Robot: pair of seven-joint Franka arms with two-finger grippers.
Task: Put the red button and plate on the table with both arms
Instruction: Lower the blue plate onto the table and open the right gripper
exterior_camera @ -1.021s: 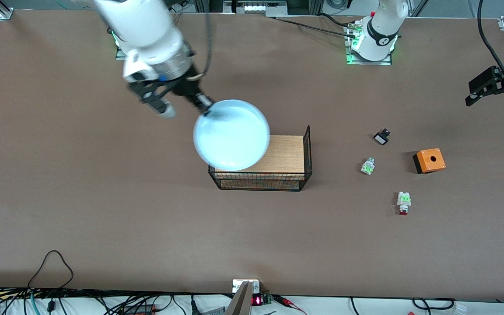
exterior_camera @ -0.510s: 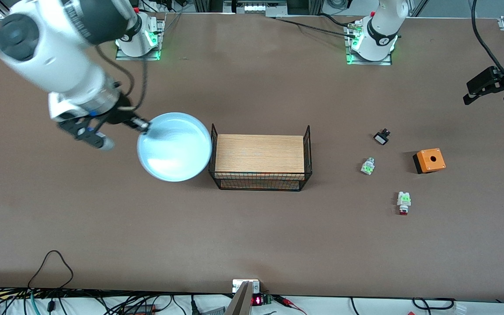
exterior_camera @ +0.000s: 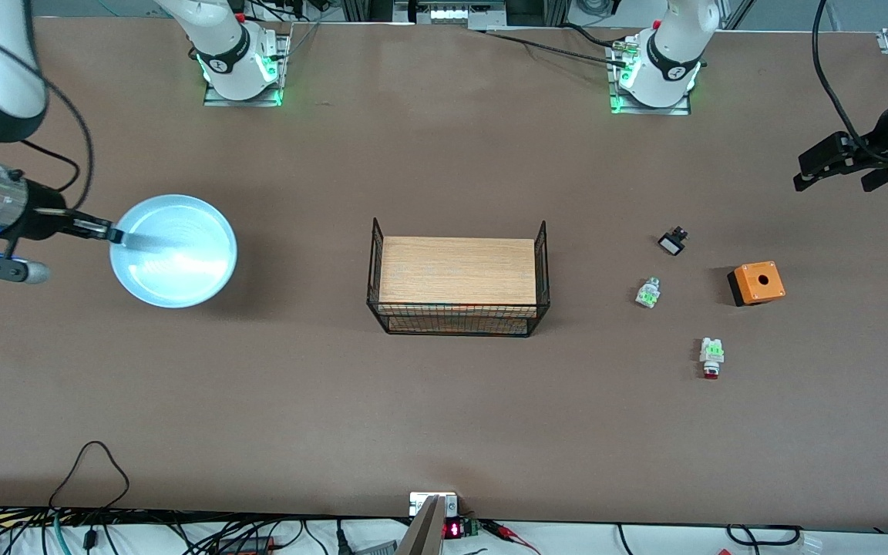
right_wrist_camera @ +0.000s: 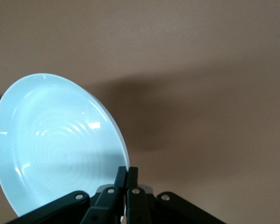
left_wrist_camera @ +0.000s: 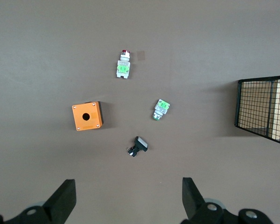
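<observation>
plate (exterior_camera: 174, 250) pinched in right hand (exterior_camera: 114, 233) over table (exterior_camera: 444, 401) | left hand (left_wrist_camera: 126, 198) spread, empty

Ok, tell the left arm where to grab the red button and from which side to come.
The red button lies flat on the table, long axis toward the front camera, red cap at the nearer end. Probably best: bring the open left gripper straight down and pinch the whitish-green body across its narrow width. No neighbour crowds it.
</observation>
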